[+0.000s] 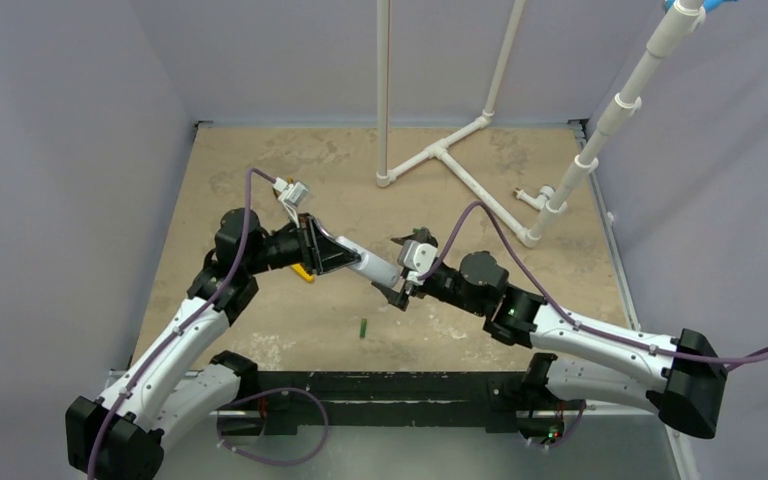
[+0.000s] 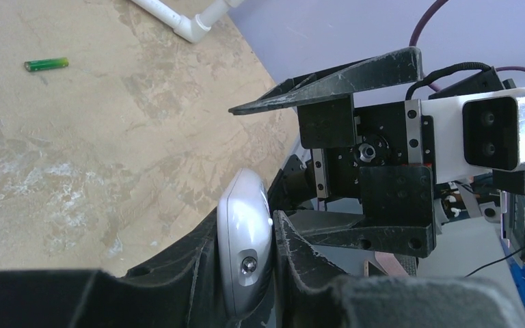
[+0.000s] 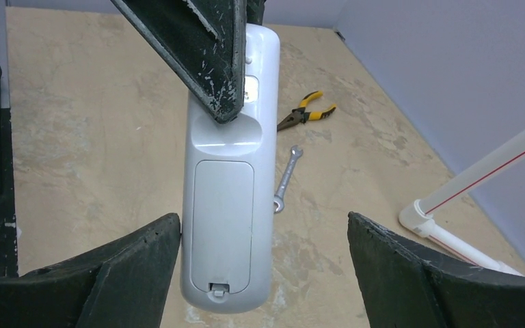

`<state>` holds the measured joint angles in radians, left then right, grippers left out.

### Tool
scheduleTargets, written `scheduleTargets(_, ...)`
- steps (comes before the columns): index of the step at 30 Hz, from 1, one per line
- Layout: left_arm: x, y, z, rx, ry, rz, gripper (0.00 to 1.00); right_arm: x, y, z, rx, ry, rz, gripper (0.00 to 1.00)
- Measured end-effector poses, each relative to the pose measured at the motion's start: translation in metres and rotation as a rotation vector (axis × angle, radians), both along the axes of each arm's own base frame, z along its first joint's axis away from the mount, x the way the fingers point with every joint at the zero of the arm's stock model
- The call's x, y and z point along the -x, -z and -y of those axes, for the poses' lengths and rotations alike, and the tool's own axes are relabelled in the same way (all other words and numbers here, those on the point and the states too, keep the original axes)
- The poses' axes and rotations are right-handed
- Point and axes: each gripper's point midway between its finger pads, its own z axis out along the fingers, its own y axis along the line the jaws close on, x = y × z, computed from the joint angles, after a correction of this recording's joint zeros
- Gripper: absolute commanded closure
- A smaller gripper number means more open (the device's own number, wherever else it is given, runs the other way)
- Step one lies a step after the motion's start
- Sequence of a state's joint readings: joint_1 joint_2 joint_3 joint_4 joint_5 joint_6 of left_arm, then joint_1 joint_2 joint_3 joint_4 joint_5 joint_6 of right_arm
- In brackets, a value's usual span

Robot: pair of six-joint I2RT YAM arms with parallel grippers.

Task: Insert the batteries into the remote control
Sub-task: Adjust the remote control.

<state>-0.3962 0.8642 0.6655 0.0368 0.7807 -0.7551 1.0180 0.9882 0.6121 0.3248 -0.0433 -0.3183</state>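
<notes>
Remote control is seen from above clenched in the left gripper, one battery lying loose on the table; left wrist, that clamp is confirmed; right wrist, the cover is found closed and the right gripper spread wide, so loading is judged barely begun.

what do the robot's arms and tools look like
The left arm and right arm have white links with black joints and bases. A purple cable runs along each. The left tool and right tool have black, scuffed, wedge-shaped fingers. Each wrist carries a small white-and-silver camera.
</notes>
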Motion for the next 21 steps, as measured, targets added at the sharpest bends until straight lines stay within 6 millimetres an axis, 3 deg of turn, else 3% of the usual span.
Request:
scheduleTargets(7,0.003,0.000,0.002,0.003,0.019,-0.004,1.00,0.001,0.013,-0.007,0.019,-0.025,-0.035,0.16)
scheduleTargets(10,0.003,0.000,0.003,0.007,0.022,-0.009,1.00,0.001,0.018,-0.009,0.030,-0.029,-0.045,0.22)
scheduleTargets(15,0.004,-0.001,0.003,0.008,0.024,-0.010,1.00,0.001,0.025,-0.011,0.042,-0.036,-0.062,0.40)
scheduleTargets(21,0.001,-0.001,0.003,0.010,0.018,-0.003,0.96,0.005,0.029,-0.015,0.041,-0.058,-0.094,0.74)
